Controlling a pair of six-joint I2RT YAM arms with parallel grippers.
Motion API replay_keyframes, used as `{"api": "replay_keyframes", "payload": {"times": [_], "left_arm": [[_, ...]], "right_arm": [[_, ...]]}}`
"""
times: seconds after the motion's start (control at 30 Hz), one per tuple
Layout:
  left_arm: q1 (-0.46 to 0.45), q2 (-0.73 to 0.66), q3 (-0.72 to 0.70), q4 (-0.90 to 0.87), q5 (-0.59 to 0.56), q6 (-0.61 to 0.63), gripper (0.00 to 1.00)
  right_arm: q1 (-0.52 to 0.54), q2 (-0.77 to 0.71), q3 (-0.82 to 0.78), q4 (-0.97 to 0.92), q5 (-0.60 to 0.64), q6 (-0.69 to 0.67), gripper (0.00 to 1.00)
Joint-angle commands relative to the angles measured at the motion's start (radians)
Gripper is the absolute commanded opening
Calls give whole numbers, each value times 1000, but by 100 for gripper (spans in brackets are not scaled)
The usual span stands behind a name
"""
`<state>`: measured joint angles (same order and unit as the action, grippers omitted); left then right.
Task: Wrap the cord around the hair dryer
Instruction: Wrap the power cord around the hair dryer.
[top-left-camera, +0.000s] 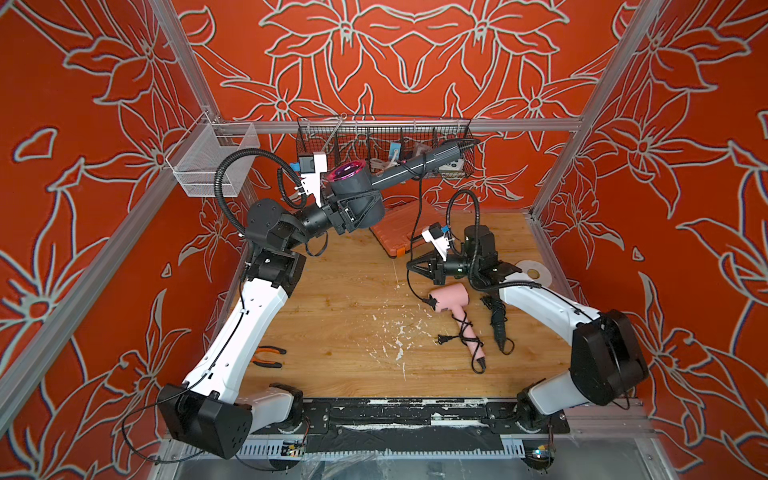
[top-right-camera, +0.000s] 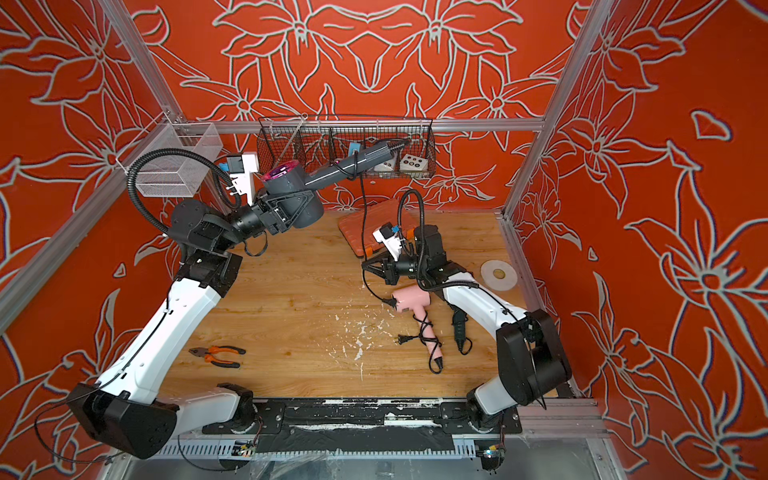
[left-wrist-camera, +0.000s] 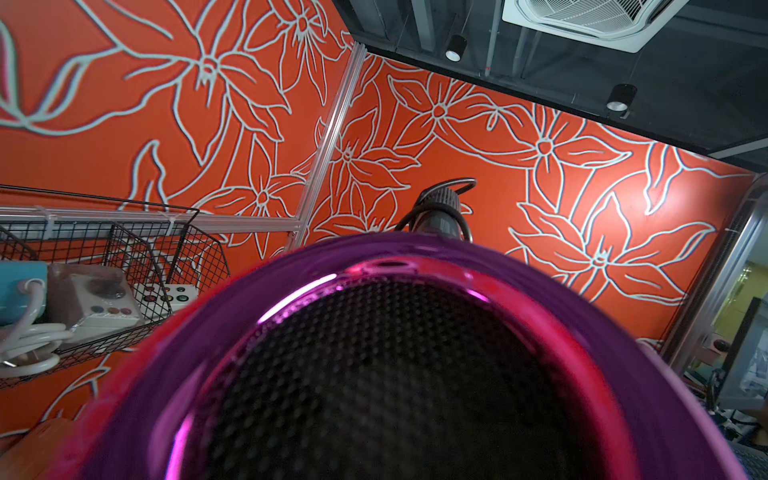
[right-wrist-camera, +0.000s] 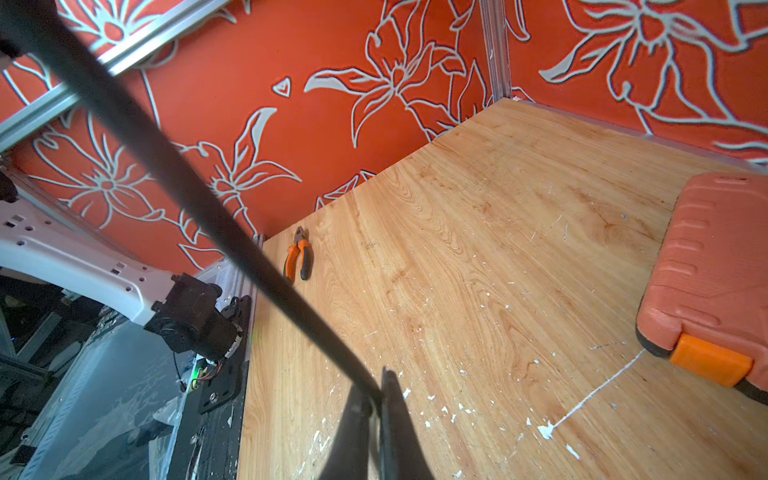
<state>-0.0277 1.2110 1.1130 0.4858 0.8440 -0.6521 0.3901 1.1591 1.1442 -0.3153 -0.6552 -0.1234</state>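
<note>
Two hair dryers: grey hair dryer (top-left-camera: 353, 188), pink hair dryer (top-left-camera: 454, 296); one black corded tool (top-left-camera: 497, 322), one pliers (top-left-camera: 269, 356), one orange case (top-left-camera: 395, 233), two baskets: white basket (top-left-camera: 208, 174), black basket (top-left-camera: 374, 134); one white disc (top-left-camera: 536, 272).

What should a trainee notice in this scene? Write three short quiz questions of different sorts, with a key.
1. True or false: the grey hair dryer lies on the table.
2. What do the fingers of the right gripper pinch? A. pliers B. the black cord C. the orange case
3. Fill in: the pink hair dryer has its own cord wound around its ____.

Key: 1 false, it is held up in the air; 2 B; 3 handle.
</note>
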Motion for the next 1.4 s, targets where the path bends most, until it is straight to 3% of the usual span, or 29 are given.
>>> {"api": "replay_keyframes", "payload": {"times": [0.0,0.17,0.3,0.47,0.8,0.93,1.07,1.37], "left_arm": [[30,8,46,35,-160,10,0],[55,30,35,53,-239,-13,0],[66,41,21,72,-298,-26,0],[71,58,9,92,-369,-39,0],[73,90,-8,148,-425,-71,0],[73,85,-10,134,-425,-52,0],[73,75,3,45,-410,26,0],[53,33,47,-409,-444,313,0]], "right_arm": [[17,-53,-36,-66,83,-18,0],[84,-80,-76,-123,141,-30,0],[216,-70,-93,-183,240,-71,0],[366,-45,-106,-204,278,-93,0],[649,102,-41,-245,402,-173,0],[712,148,-3,-269,449,-188,0],[725,131,21,-304,489,-198,0],[725,25,195,-541,652,-333,0]]}}
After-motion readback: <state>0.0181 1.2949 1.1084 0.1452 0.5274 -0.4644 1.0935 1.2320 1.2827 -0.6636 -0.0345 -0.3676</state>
